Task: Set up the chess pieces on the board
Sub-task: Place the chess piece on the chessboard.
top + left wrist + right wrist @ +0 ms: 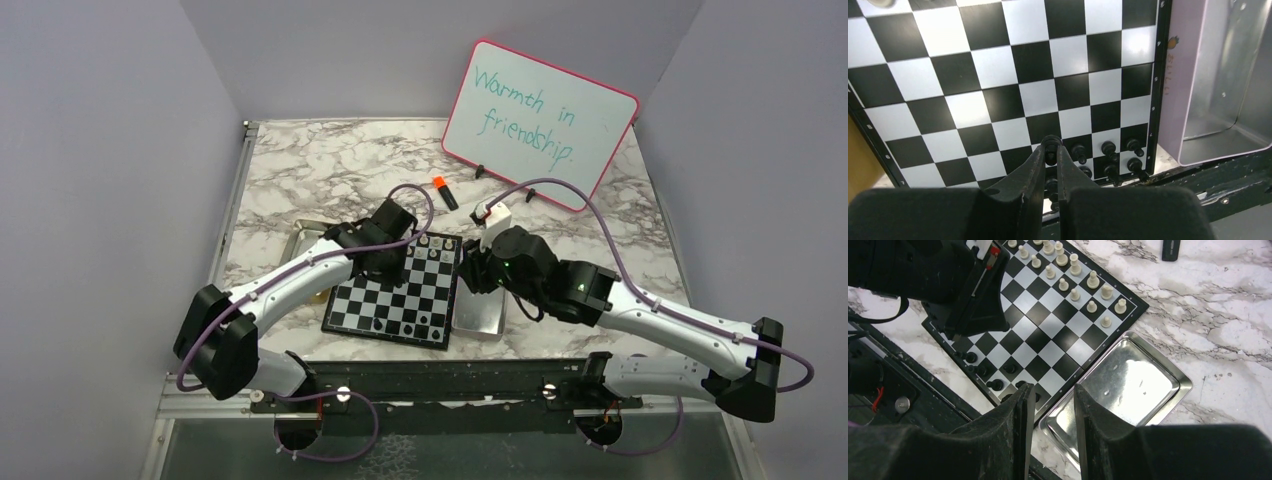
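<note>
The board point(372, 300) lies mid-table and fills the left wrist view point(998, 65). Several white chess pieces point(436, 246) stand on its far rows, also seen in the right wrist view point(1073, 275). Several black chess pieces point(1108, 150) stand at its near right corner point(983, 371). My left gripper point(1051, 151) is shut on a black piece point(1051, 142), held above the middle of the board, short of the standing black ones; from above it point(385, 262) hangs over the board. My right gripper point(1052, 392) is open and empty, above the board's right edge and the silver tray point(478, 272).
A silver metal tray point(1128, 385) lies against the board's right side point(1218, 100). A gold tray point(303, 236) shows partly under the left arm. An orange-capped marker point(445, 192) and a leaning whiteboard point(540, 115) stand behind. The black base rail point(450, 380) runs along the near edge.
</note>
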Robot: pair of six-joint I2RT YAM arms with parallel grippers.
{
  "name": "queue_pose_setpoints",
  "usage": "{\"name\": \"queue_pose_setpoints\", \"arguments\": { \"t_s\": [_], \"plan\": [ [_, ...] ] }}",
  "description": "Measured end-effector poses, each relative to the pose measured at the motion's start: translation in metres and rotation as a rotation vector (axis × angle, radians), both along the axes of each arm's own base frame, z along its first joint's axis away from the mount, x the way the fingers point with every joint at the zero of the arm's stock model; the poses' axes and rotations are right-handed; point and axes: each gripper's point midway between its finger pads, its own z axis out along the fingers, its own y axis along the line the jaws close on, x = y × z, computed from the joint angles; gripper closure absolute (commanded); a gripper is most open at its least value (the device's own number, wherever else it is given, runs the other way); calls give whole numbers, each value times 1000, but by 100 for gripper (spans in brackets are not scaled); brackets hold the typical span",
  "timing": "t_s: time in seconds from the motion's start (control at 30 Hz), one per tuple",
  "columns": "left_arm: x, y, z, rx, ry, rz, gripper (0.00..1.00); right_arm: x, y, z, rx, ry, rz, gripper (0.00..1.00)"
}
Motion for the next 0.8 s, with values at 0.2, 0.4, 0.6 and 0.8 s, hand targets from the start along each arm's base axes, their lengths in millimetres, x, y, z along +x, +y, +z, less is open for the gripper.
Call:
{"name": "queue_pose_setpoints", "arguments": {
  "t_s": [0.2, 0.4, 0.6, 0.8],
  "plan": [
    [-19, 1, -20, 37, 50, 4, 86, 0, -3, -6, -15, 6, -4, 61],
    [-33, 6, -39, 68, 96, 8, 86, 0, -3, -7, -16, 5, -6, 61],
    [-37, 5, -47, 78, 114, 9, 86, 0, -3, -9, -20, 7, -7, 61],
    [-38, 1, -52, 84, 121, 1, 86, 0, -4, -9, -21, 7, -7, 61]
  ]
}}
